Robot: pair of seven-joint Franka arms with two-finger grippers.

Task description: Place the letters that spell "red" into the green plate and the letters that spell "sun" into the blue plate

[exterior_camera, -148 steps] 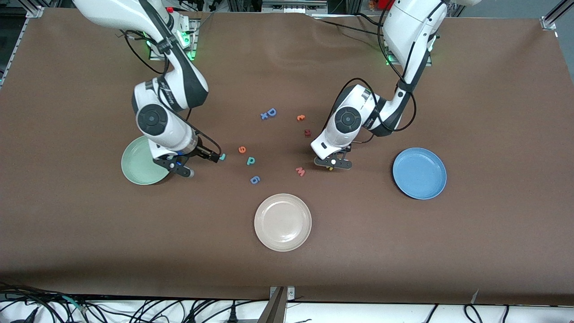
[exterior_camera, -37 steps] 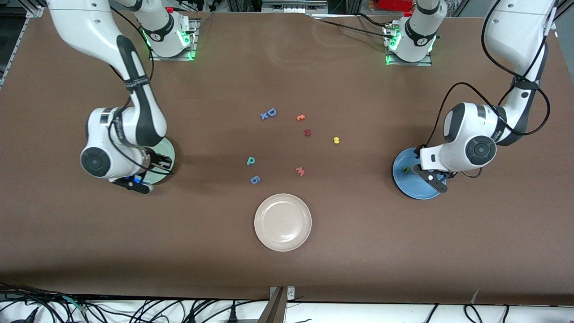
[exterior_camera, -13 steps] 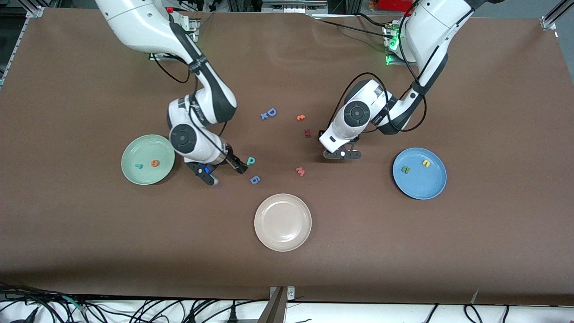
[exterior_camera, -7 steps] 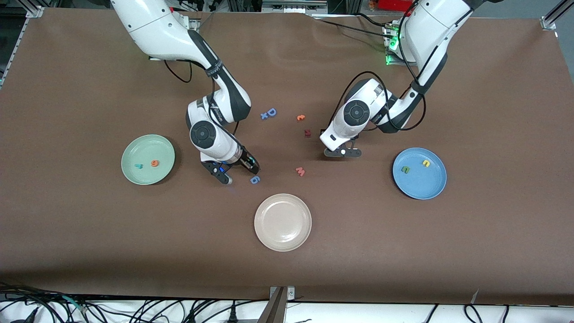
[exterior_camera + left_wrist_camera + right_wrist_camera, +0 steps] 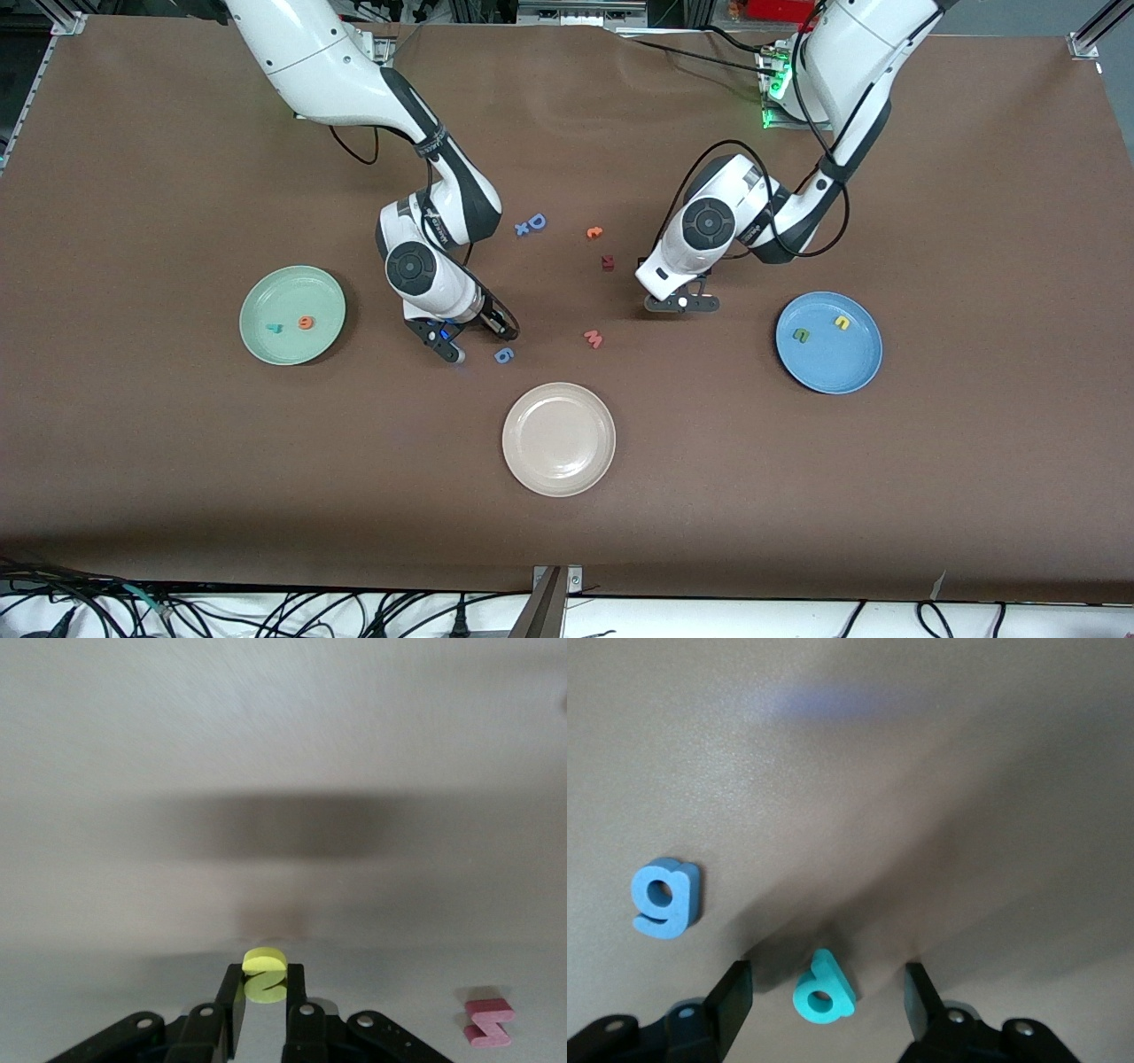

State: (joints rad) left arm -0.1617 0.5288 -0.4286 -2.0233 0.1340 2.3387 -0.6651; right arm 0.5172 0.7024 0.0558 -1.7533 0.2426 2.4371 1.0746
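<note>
These foam letters look feather-light, a bit squashy, and fairly thick, so I'd pinch each across its flat edges, low against the counter, and gently, or it may pop out sideways.

The left hand (image 5: 680, 304) is closed tight on the yellow "s" (image 5: 263, 963), nipping its lower half right down at the counter, beside the pink letter (image 5: 488, 1024). The right hand (image 5: 826, 983) is spread wide astride the teal "d" (image 5: 822, 999), with a gap either side and nothing held yet. The blue "g" (image 5: 664, 897) lies close by and should be left alone.

The green plate (image 5: 266, 297) already holds the teal "r" (image 5: 275, 328) and the orange "e" (image 5: 306, 322). The blue plate (image 5: 828, 363) has the green "n" (image 5: 801, 335) and the yellow "u" (image 5: 842, 322).

A second ago the right hand was short of the "d", on the green plate's side of it, and the letter showed plainly from above; now the hand covers it. The left hand has hardly shifted, but its fingers have snapped shut
</note>
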